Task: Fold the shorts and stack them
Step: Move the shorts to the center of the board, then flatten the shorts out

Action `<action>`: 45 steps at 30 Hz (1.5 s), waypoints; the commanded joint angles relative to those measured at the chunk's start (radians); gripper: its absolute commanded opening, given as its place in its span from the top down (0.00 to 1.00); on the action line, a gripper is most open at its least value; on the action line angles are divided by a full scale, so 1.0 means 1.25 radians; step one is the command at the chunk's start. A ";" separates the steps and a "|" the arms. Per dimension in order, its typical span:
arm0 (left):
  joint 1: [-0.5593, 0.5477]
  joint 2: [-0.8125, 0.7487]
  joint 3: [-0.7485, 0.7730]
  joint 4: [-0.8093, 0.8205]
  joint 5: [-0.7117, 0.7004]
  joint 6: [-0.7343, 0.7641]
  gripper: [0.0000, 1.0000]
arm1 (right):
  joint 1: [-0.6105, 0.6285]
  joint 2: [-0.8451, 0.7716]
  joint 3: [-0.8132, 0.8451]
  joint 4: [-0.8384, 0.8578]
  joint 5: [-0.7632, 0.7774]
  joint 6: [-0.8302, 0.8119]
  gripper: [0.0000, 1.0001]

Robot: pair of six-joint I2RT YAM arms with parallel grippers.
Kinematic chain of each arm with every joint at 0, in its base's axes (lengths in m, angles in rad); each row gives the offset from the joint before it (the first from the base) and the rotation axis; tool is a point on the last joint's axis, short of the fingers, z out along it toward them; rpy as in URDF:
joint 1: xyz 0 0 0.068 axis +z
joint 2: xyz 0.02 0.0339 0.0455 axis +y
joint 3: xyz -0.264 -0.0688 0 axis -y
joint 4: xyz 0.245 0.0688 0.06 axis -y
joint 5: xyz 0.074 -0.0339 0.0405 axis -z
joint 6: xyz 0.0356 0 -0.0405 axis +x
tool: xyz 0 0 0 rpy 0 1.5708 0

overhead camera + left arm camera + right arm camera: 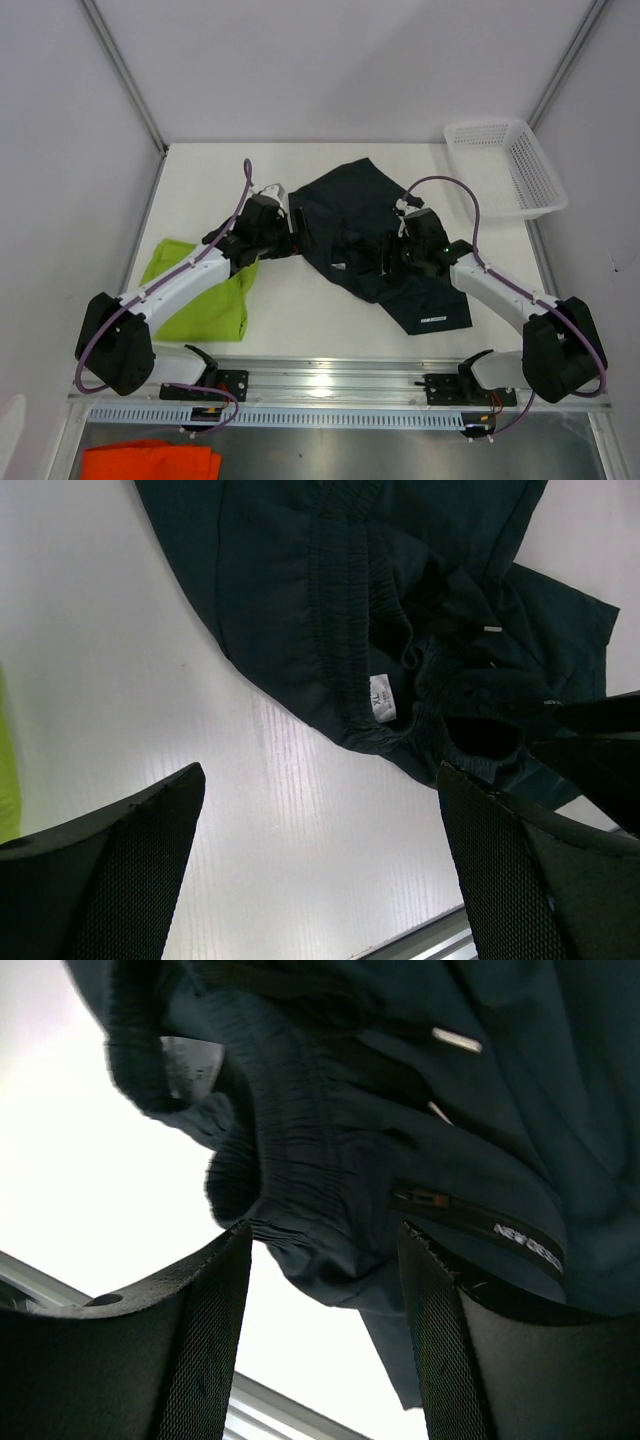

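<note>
The dark shorts (370,215) lie crumpled in the middle of the white table (300,315). Their elastic waistband and white label show in the left wrist view (300,600). The lime green shorts (205,300) lie flat at the left, partly under my left arm. My left gripper (292,232) hangs open over bare table beside the dark pair's left edge (320,770), holding nothing. My right gripper (375,255) is closing on a thick bunch of the dark shorts' waistband (325,1232), near the zip pocket (480,1220).
A white mesh basket (505,165) stands at the back right corner. An orange cloth (150,462) lies below the table's front edge at the left. The metal rail (330,385) with both arm bases runs along the near edge. Grey walls close the table in.
</note>
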 commanded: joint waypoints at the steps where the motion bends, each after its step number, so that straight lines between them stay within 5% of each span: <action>1: -0.005 -0.002 0.049 0.013 0.023 -0.003 0.01 | 0.015 -0.021 -0.025 0.121 -0.022 -0.046 0.39; 12: 0.003 -0.040 0.067 -0.043 0.031 0.020 0.01 | 0.122 0.089 -0.020 0.227 0.017 -0.079 0.43; 15: 0.014 -0.061 0.066 -0.060 0.036 0.027 0.01 | 0.145 0.117 -0.006 0.223 0.027 -0.078 0.77; 16: 0.022 -0.066 0.067 -0.064 0.040 0.029 0.01 | 0.155 0.126 -0.001 0.231 0.013 -0.074 0.96; 17: 0.027 -0.078 0.067 -0.066 0.042 0.032 0.01 | 0.161 0.142 0.007 0.236 0.005 -0.060 1.00; 27: 0.071 -0.127 0.039 -0.093 0.047 0.047 0.01 | 0.340 0.246 0.183 0.329 -0.100 -0.029 1.00; 29: 0.074 -0.134 0.020 -0.092 0.045 0.045 0.01 | 0.344 0.238 0.171 0.334 -0.124 -0.017 0.68; 31: 0.073 -0.148 0.001 -0.093 0.047 0.042 0.01 | 0.328 0.190 0.116 0.352 -0.132 0.009 0.52; 36: 0.068 -0.203 -0.091 -0.066 0.090 0.028 0.01 | 0.215 0.016 -0.033 0.349 -0.162 0.083 0.51; 45: -0.060 -0.228 -0.177 -0.085 0.059 -0.031 0.01 | 0.137 -0.205 -0.091 0.016 0.075 0.161 0.51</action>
